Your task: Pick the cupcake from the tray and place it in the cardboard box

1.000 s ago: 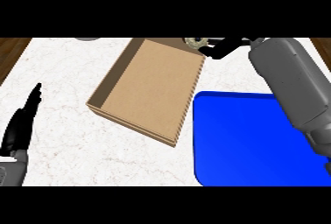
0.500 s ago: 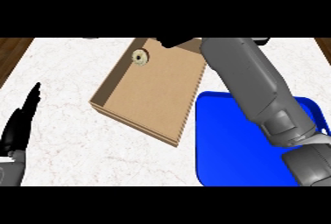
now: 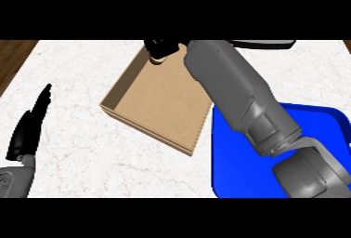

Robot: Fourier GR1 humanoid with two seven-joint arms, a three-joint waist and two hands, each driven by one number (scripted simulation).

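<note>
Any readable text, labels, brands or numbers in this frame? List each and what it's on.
None: no text, label, brand or number shows anywhere.
cardboard box: plain brown, no print.
blue tray: plain, no marking.
counter: white marble veining only.
cupcake: mostly hidden by the right hand over the box's far corner; no wrapper print can be made out.
left hand and both forearms: no markings.

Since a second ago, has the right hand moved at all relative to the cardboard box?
Yes. The right hand has swung leftward, from beyond the cardboard box's far right corner to over its far end, with the cupcake showing under the fingers.
</note>
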